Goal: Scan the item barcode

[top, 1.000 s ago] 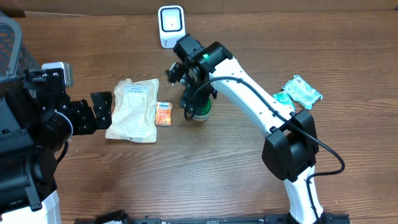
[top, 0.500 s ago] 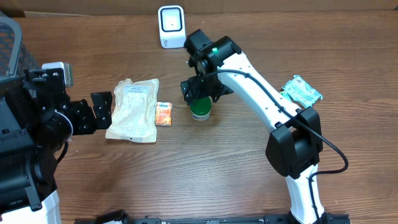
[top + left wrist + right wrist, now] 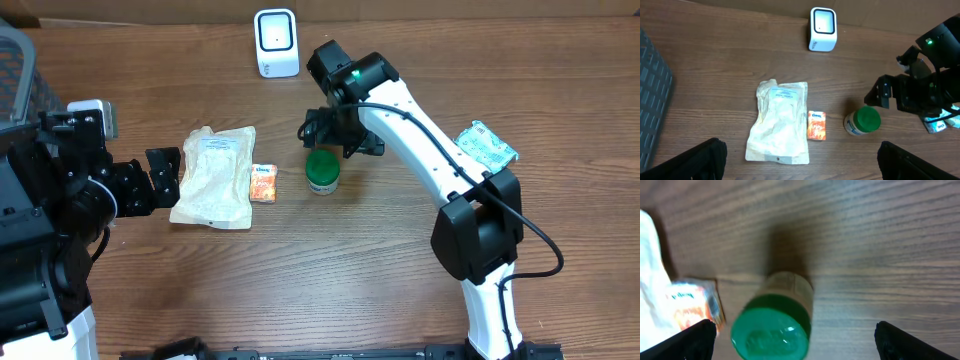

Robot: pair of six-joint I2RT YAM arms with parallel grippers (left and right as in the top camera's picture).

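Observation:
A small jar with a green lid (image 3: 322,172) stands upright on the wooden table, right of an orange tissue pack (image 3: 263,183). My right gripper (image 3: 338,137) hovers open just behind and above the jar without touching it. In the right wrist view the green lid (image 3: 772,332) lies low between the spread fingers (image 3: 796,339). The white barcode scanner (image 3: 275,42) stands at the far edge. My left gripper (image 3: 165,177) is open and empty at the left edge of a white pouch (image 3: 213,177). The left wrist view shows the jar (image 3: 862,121), the scanner (image 3: 823,28) and the pouch (image 3: 780,122).
A teal packet (image 3: 485,147) lies at the right beside the right arm. A dark mesh basket (image 3: 15,70) sits at the far left edge. The orange pack (image 3: 816,125) lies between pouch and jar.
The right gripper has drawn back from over the jar toward the far right, leaving the jar uncovered on the table. The left arm has not moved.

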